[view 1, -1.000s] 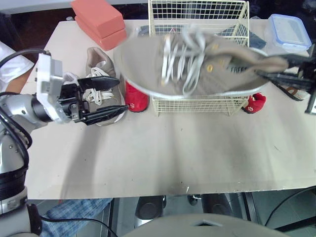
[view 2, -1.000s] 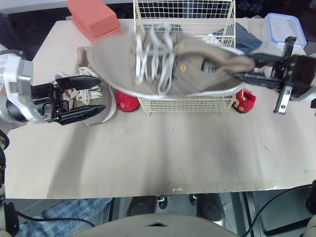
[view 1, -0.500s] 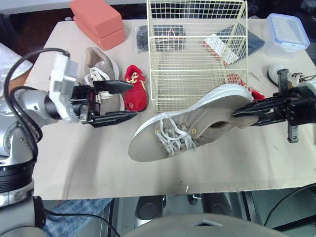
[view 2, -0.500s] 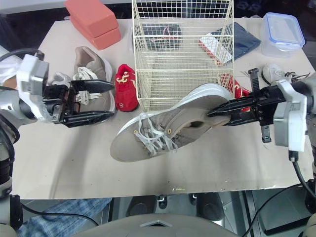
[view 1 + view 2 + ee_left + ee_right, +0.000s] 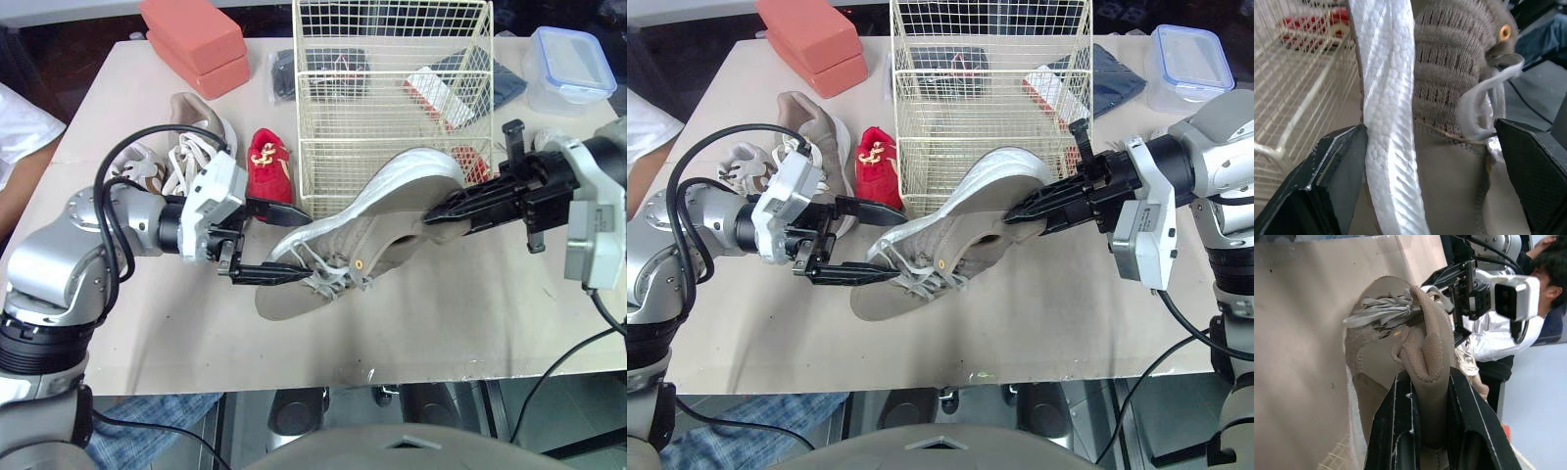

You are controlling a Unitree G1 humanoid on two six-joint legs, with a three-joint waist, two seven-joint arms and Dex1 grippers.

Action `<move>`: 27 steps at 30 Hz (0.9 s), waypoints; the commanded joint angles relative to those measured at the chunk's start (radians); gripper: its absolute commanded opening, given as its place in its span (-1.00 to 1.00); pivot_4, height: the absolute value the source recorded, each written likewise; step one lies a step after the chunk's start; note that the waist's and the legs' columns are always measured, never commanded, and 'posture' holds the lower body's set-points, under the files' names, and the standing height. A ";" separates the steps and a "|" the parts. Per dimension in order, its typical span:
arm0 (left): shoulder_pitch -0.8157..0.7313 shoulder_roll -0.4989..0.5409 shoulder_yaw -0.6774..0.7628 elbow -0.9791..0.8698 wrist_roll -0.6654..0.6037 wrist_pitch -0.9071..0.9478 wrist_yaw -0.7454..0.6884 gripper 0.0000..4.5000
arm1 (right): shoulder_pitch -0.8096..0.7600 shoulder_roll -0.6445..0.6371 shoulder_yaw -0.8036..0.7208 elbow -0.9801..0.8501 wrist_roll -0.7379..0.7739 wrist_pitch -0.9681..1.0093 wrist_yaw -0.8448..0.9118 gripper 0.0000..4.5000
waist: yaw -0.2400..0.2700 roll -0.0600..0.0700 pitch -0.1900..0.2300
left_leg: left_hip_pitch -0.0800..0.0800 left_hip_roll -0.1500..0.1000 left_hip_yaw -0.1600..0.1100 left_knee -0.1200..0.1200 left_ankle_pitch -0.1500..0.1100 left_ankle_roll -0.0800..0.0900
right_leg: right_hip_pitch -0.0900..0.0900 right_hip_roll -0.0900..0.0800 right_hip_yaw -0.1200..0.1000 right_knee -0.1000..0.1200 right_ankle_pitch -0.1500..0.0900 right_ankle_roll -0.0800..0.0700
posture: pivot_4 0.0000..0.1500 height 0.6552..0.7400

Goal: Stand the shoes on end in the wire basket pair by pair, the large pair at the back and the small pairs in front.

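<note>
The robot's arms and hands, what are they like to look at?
The left arm and right arm are rounded silver-grey shells. Each wrist carries a white boxy block; black cables loop beside them. The left hand and right hand each have two slim black fingers.

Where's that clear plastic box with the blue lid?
Head views: the plastic box sits at the table's far right corner, right of the wire basket.

Bright, even light from above washes the beige tabletop (image 5: 441, 313), casting only a soft shadow beneath the raised grey sneaker (image 5: 377, 220), whose white sole gleams in the left wrist view, while the surroundings beyond the tabletop's far edge lie dark.
</note>
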 commanded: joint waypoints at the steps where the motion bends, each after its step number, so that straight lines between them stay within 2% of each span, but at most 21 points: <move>1: -0.031 0.013 -0.019 -0.004 0.004 0.014 -0.031 1.00 | -0.042 0.014 -0.030 -0.021 0.030 -0.046 0.008 -0.99 | 0.000 0.000 0.000 | 0.000 0.000 0.000 0.000 0.000 0.000 | 0.000 0.000 0.000 0.000 0.000 0.000 | 1.00 -0.27; 2: -0.036 0.012 -0.025 -0.004 0.002 0.020 -0.038 1.00 | -0.044 0.016 -0.030 -0.021 0.029 -0.049 0.006 -0.99 | 0.000 0.000 0.000 | 0.000 0.000 0.000 0.000 0.000 0.000 | 0.000 0.000 0.000 0.000 0.000 0.000 | 1.00 -0.27; 3: -0.041 0.009 -0.029 -0.004 -0.001 0.024 -0.047 0.82 | -0.048 0.019 -0.030 -0.019 0.025 -0.049 0.001 -1.00 | 0.000 0.000 0.000 | 0.000 0.000 0.000 0.000 0.000 0.000 | 0.000 0.000 0.000 0.000 0.000 0.000 | 1.00 -0.27; 5: -0.050 0.003 -0.035 -0.004 -0.005 0.033 -0.057 0.77 | -0.054 0.023 -0.029 -0.019 0.021 -0.050 -0.007 -1.00 | 0.000 0.000 0.000 | 0.000 0.000 0.000 0.000 0.000 0.000 | 0.000 0.000 0.000 0.000 0.000 0.000 | 1.00 -0.27; 6: -0.054 0.002 -0.037 -0.004 -0.011 0.041 -0.061 0.52 | -0.055 0.024 -0.029 -0.020 0.020 -0.050 -0.011 -1.00 | 0.000 0.000 0.000 | 0.000 0.000 0.000 0.000 0.000 0.000 | 0.000 0.000 0.000 0.000 0.000 0.000 | 1.00 -0.27; 11: -0.061 0.002 -0.041 -0.003 -0.010 0.053 -0.072 -0.31 | -0.061 0.027 -0.032 -0.016 0.016 -0.054 -0.019 -1.00 | 0.000 0.000 0.000 | 0.000 0.000 0.000 0.000 0.000 0.000 | 0.000 0.000 0.000 0.000 0.000 0.000 | 1.00 -0.27; 14: -0.056 0.002 -0.043 -0.007 -0.005 0.054 -0.072 -0.89 | -0.069 0.030 -0.033 -0.009 0.014 -0.057 -0.019 -1.00 | 0.000 0.000 0.000 | 0.000 0.000 0.000 0.000 0.000 0.000 | 0.000 0.000 0.000 0.000 0.000 0.000 | 1.00 -0.27; 15: -0.051 0.000 -0.044 -0.010 -0.003 0.052 -0.071 -0.99 | -0.070 0.030 -0.035 -0.007 0.013 -0.050 -0.024 -1.00 | 0.000 0.000 0.000 | 0.000 0.000 0.000 0.000 0.000 0.000 | 0.000 0.000 0.000 0.000 0.000 0.000 | 1.00 -0.27; 16: -0.048 -0.001 -0.045 -0.012 -0.001 0.051 -0.069 -0.99 | -0.071 0.030 -0.036 -0.005 0.012 -0.045 -0.027 -1.00 | 0.000 0.000 0.000 | 0.000 0.000 0.000 0.000 0.000 -0.001 | 0.000 0.000 0.000 0.000 0.000 0.000 | 1.00 -0.27; 19: -0.041 -0.015 -0.036 -0.017 -0.001 0.039 -0.057 -1.00 | -0.071 0.029 -0.046 0.000 0.008 -0.035 -0.043 -0.37 | 0.000 0.000 0.000 | 0.000 0.000 0.000 0.000 0.000 -0.001 | 0.000 0.000 0.000 0.001 0.000 0.000 | 1.00 -0.27; 20: -0.039 -0.023 -0.032 -0.018 -0.001 0.032 -0.052 -1.00 | -0.069 0.028 -0.049 0.001 0.008 -0.024 -0.052 -0.33 | 0.000 0.000 0.000 | 0.000 0.000 0.000 0.000 0.000 -0.001 | 0.000 0.000 0.000 0.001 0.000 0.000 | 1.00 -0.27; 22: -0.036 -0.040 -0.026 -0.017 0.002 0.022 -0.042 -1.00 | -0.065 0.028 -0.056 0.001 0.011 -0.008 -0.069 0.22 | 0.000 0.000 0.000 | 0.000 0.000 0.000 0.000 0.000 -0.001 | 0.000 0.000 0.000 0.001 0.000 0.000 | 1.00 -0.27; 25: -0.033 -0.069 -0.010 -0.021 -0.006 0.018 -0.022 -1.00 | -0.044 0.026 -0.080 -0.019 0.032 0.057 -0.121 0.85 | 0.001 0.000 0.000 | 0.000 0.000 -0.001 0.001 0.000 -0.001 | 0.000 0.000 0.000 0.001 0.000 0.000 | 1.00 -0.27; 26: -0.031 -0.076 -0.005 -0.023 -0.009 0.017 -0.016 -1.00 | -0.036 0.023 -0.088 -0.028 0.039 0.083 -0.136 0.99 | 0.000 0.000 0.000 | 0.000 0.000 0.000 0.001 0.000 -0.001 | 0.000 0.000 0.000 0.001 0.000 0.000 | 1.00 -0.27; 27: -0.029 -0.085 0.002 -0.024 -0.012 0.015 -0.007 -1.00 | -0.021 0.012 -0.103 -0.038 0.053 0.128 -0.160 0.99 | 0.000 0.000 0.000 | 0.000 0.000 0.000 0.001 0.000 -0.001 | 0.000 0.000 0.000 0.001 0.000 0.000 | 1.00 -0.27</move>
